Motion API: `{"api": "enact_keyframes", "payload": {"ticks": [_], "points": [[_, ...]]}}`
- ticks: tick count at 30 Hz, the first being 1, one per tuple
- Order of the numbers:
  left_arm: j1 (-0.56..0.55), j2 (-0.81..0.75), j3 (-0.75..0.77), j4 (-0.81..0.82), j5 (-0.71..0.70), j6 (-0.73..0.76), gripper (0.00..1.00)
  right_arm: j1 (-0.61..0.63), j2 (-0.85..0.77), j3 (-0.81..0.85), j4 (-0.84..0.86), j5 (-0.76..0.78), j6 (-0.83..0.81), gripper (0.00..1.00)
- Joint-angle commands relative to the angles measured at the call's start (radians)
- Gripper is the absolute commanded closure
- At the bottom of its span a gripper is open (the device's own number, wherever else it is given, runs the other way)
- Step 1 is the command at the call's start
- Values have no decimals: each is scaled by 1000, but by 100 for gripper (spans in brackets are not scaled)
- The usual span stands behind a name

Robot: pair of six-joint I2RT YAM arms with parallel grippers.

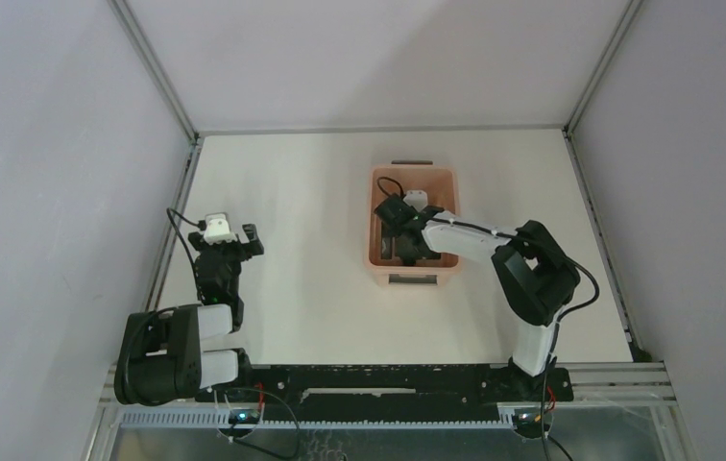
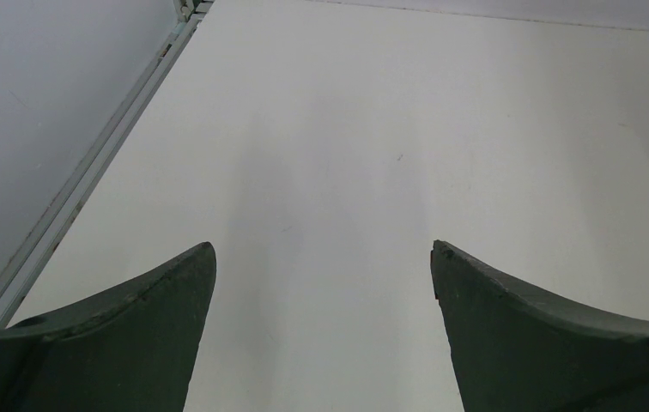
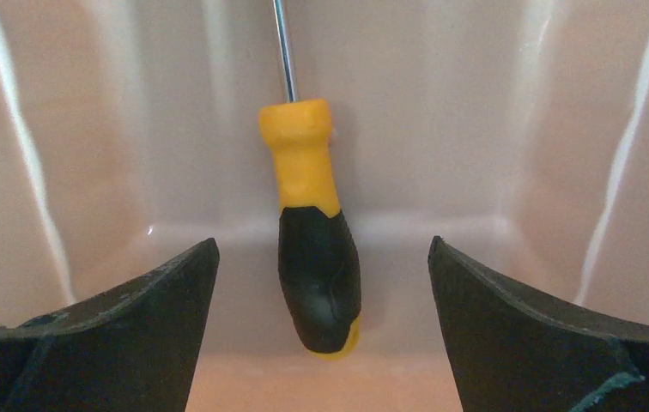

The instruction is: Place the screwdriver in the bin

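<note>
The pale pink bin (image 1: 375, 223) stands right of the table's middle. My right gripper (image 1: 403, 245) reaches down into it. In the right wrist view the gripper (image 3: 323, 242) is open, its jaws wide apart. The screwdriver (image 3: 308, 197), with an orange-yellow and black handle and a thin metal shaft, lies on the bin's floor (image 3: 476, 129) between the jaws, touching neither. In the top view the gripper hides the screwdriver. My left gripper (image 1: 229, 245) is open and empty over the bare table at the left, and it also shows in the left wrist view (image 2: 323, 247).
A metal frame rail (image 2: 89, 172) runs along the table's left edge, close to my left gripper. Grey walls enclose the table on three sides. The bin's dark grey handles (image 1: 413, 279) sit at its near and far ends.
</note>
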Motion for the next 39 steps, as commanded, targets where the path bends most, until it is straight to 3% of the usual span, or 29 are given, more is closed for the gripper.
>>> {"api": "enact_keyframes", "payload": {"ticks": [1,8,12,19,22,26,39], "points": [[-6,-10,41,18,-12,9,0,8,-141,7,17,27,-25,0],[-5,-10,41,18,-12,9,0,3,-364,53,-38,105,-116,0],[-5,-10,42,18,-12,10,0,-61,-473,42,-84,159,-176,0],[-6,-10,42,18,-12,9,0,-427,-655,-120,-16,-23,-308,0],[-6,-11,42,18,-12,9,0,-615,-693,-179,5,-89,-335,0],[-6,-10,42,18,-12,9,0,-778,-718,-213,3,-171,-357,0],[-7,-11,40,19,-12,10,0,-822,-745,-233,22,-189,-358,0]]}}
